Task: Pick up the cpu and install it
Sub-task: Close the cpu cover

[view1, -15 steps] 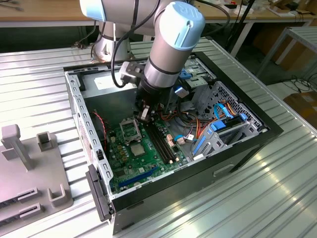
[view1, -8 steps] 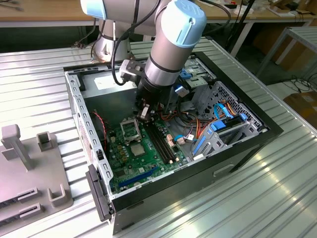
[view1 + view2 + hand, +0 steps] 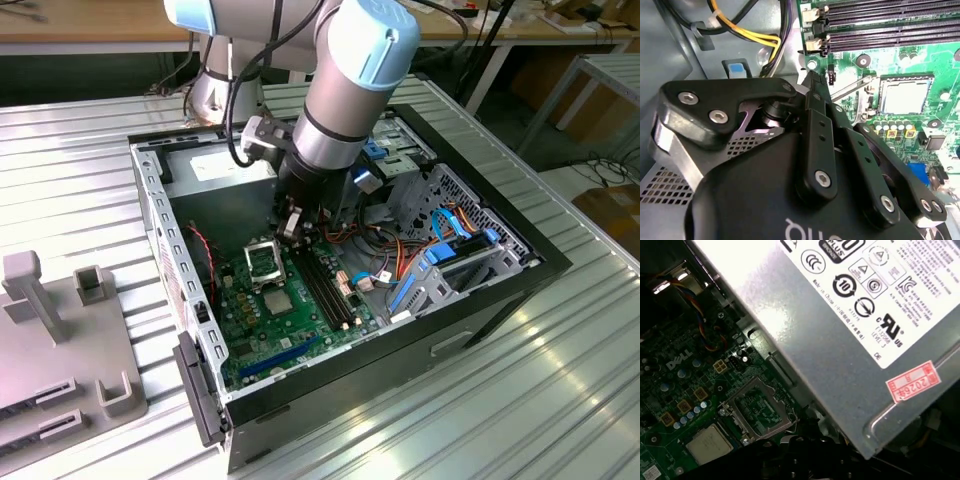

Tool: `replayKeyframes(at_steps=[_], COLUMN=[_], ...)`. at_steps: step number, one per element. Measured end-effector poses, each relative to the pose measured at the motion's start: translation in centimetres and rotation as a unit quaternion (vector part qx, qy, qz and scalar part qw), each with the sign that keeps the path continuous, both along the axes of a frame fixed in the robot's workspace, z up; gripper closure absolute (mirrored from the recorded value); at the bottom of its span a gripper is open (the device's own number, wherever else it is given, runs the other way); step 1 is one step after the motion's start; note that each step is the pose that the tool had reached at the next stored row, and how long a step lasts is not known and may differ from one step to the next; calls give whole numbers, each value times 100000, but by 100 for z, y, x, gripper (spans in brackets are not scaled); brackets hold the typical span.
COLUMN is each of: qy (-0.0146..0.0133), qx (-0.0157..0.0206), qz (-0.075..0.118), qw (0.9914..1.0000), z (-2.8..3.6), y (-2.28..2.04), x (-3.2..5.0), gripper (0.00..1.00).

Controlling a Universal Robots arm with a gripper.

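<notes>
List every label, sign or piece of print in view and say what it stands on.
Power supply: a label of round and triangular certification signs with lines of fine print, mostly too small to read.
Red sticker: on that same label, bearing a short number.
Green board: white maker's lettering near the socket.
Gripper: white letters on its housing, cut off at the edge.

Exterior view: we look down at an angle from off the arm, well back, taking in the open computer case (image 3: 350, 300) on the desk (image 3: 560, 400).
First wrist view: we sit close above the motherboard (image 3: 685, 410), facing the power supply (image 3: 840, 330).
Second wrist view: we look past the end effector (image 3: 812, 82) onto the board.
Shared: both wrist views show the socket (image 3: 903, 95).
</notes>
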State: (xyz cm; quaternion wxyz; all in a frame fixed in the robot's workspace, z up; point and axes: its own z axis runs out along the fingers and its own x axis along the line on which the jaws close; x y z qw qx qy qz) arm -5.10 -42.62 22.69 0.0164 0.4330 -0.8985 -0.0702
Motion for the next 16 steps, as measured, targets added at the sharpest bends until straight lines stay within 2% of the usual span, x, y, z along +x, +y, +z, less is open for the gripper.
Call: replayKeyframes(at_steps=[4,7,9,10,16], qy=[146,152,164,173,233], qx=[-135,-465,-816,-1130,-2391], qz=[-2,8,1,1,0], qw=[100000,99999,99997,99993,99971], z=[47,54,59,66,107], y=[1,0,0,0,-1], x=[1,2,1,1,1], gripper=[89,89,89,89,89])
